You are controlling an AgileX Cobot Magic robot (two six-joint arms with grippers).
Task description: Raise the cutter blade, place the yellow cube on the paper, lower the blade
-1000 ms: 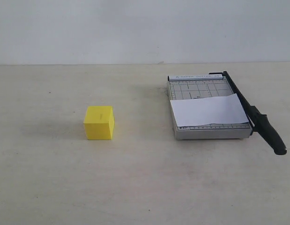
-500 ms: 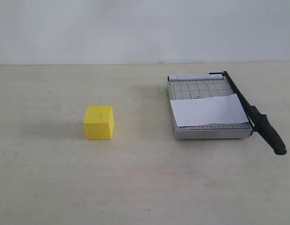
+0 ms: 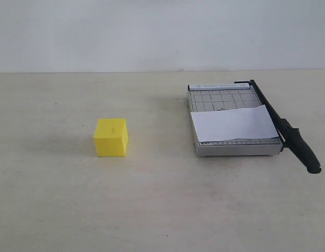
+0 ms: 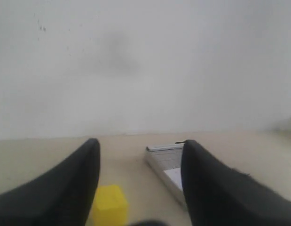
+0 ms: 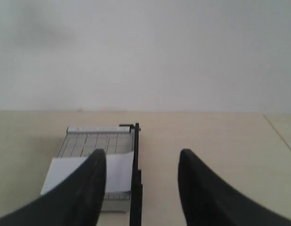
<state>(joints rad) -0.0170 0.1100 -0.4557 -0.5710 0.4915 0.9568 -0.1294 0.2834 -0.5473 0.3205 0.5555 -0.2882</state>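
Note:
The yellow cube (image 3: 111,137) rests on the table left of centre. To the right lies the grey gridded trimmer (image 3: 221,101) with the white paper (image 3: 233,124) across its near half. The cutter blade (image 3: 283,127) lies flat along the trimmer's right edge, its thick handle past the front corner. Neither gripper shows in the exterior view. My left gripper (image 4: 140,153) is open and empty, with the yellow cube (image 4: 109,205) and the trimmer (image 4: 163,162) ahead of it. My right gripper (image 5: 141,160) is open and empty, behind the cutter blade (image 5: 136,179) and the paper (image 5: 118,170).
A plain white wall (image 3: 162,34) stands behind the beige table (image 3: 151,210). The trimmer's handle end overhangs toward the right edge of the exterior view.

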